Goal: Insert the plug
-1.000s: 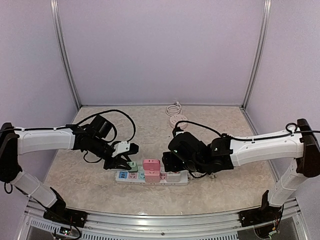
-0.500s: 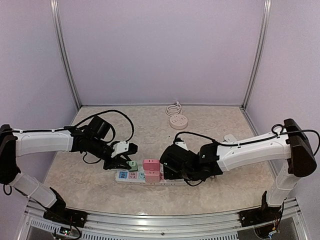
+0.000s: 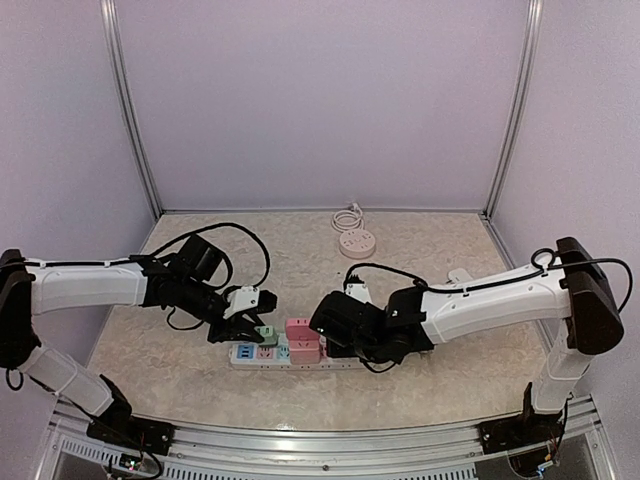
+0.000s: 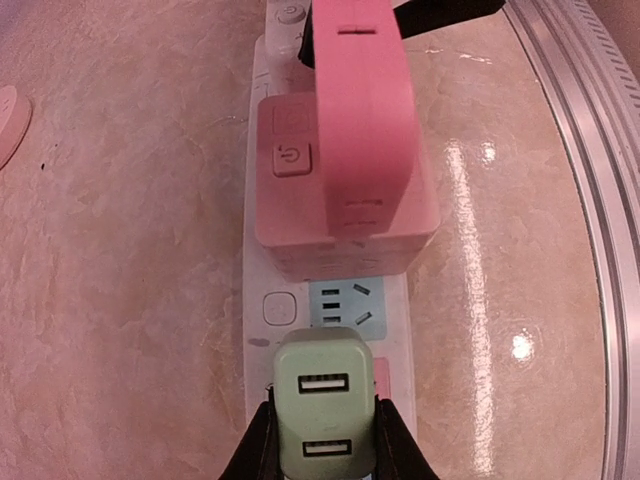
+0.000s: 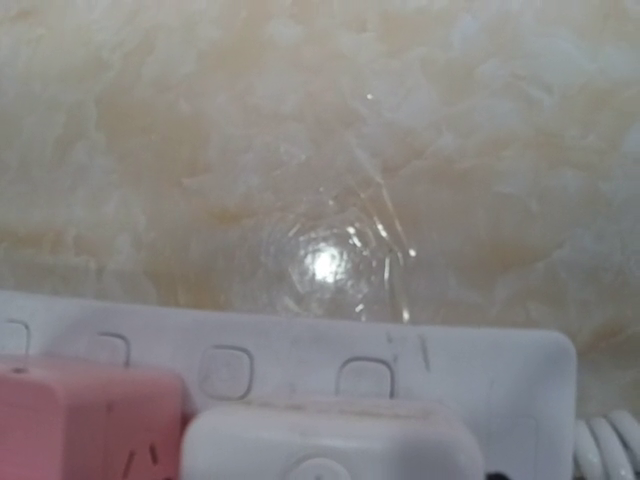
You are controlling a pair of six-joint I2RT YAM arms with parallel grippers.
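Only a power symbol (image 4: 291, 156), on the pink adapter (image 4: 345, 225).

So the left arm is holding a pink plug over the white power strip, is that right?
Not quite. The plug gripped between the left fingers is pale green, not pink, as the left wrist view shows. It is over the white power strip, just short of the pink adapters sitting on the strip.
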